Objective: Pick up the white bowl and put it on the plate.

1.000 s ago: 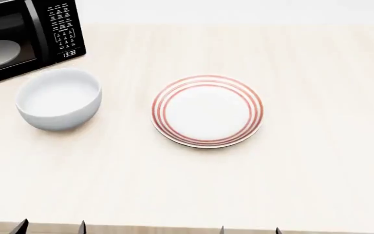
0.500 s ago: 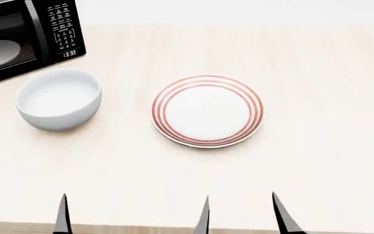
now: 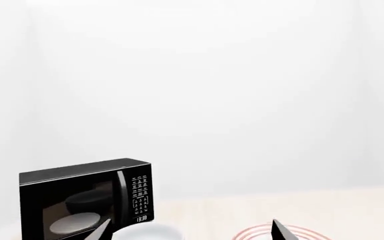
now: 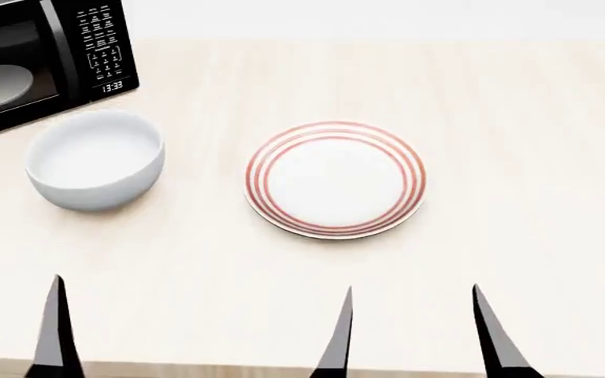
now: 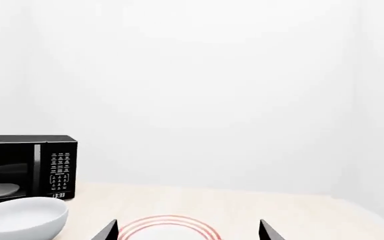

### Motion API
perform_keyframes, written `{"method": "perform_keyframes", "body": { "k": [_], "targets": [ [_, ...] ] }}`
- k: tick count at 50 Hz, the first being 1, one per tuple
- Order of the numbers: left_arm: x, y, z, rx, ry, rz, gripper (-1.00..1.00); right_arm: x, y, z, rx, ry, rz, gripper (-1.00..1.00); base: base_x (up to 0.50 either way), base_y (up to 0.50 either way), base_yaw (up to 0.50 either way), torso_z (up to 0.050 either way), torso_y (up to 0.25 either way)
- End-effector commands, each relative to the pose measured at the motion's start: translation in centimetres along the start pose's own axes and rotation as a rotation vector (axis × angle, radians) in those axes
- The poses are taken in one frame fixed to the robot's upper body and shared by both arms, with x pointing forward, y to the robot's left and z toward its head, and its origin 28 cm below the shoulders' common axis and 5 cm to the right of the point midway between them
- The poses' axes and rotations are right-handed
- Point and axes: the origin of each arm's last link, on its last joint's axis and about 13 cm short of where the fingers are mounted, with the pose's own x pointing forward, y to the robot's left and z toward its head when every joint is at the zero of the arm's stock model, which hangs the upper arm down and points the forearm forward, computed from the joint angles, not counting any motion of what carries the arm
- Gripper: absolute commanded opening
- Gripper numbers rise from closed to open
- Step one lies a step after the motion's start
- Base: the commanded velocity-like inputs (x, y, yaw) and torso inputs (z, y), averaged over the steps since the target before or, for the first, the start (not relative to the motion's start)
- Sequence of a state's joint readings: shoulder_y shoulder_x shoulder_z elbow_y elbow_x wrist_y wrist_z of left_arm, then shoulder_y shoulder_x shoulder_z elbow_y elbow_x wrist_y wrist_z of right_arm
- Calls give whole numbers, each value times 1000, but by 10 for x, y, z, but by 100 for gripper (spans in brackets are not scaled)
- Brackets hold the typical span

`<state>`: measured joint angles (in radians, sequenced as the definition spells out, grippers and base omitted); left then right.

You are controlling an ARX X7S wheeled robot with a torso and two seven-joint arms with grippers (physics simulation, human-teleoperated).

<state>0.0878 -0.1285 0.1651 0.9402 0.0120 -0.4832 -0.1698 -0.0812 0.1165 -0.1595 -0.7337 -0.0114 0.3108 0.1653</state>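
Note:
The white bowl [image 4: 94, 160] stands upright on the pale wooden counter at the left, just in front of the microwave. The plate [image 4: 335, 179], white with red rings, lies to its right with nothing on it. My right gripper [image 4: 412, 315] is open at the near counter edge, below the plate, holding nothing. Only one finger [image 4: 56, 331] of my left arm's pair shows in the head view, near the front edge below the bowl. In the left wrist view my left gripper [image 3: 188, 232] is open, the bowl [image 3: 145, 233] and plate [image 3: 299, 233] ahead of it. In the right wrist view my right gripper [image 5: 188, 231] frames the plate [image 5: 168, 227].
A black microwave [image 4: 29, 55] with its glass door shut stands at the back left corner, a pale turntable disc inside. The wooden counter [image 4: 513, 118] stretches right of the plate. A white wall rises behind.
Both grippers have come up and forward into the head view from the near counter edge. Bowl and plate have not moved.

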Motion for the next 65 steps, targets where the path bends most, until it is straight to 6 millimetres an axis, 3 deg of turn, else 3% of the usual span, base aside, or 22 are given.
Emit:
{"method": "perform_keyframes", "body": {
  "k": [1,8,46,59,65],
  "targets": [
    [1,4,4,41,-21,66,100,1,-5,3,-8,-31,-50,100,0,0,0,0,0],
    [1,5,4,43,-20,67,100,0,-4,4,-12,-42,-44,100,93,0,0,0,0],
    [0,4,2,59,-12,84,100,0,-4,4,-18,-48,-36,100,495,0,0,0,0],
    [0,5,5,69,-2,94,100,0,-3,4,-28,-53,-33,100,0,0,0,0,1],
    [3,8,15,81,0,99,100,0,-4,4,-28,-54,-33,100,0,0,0,0,0]
  ]
}}
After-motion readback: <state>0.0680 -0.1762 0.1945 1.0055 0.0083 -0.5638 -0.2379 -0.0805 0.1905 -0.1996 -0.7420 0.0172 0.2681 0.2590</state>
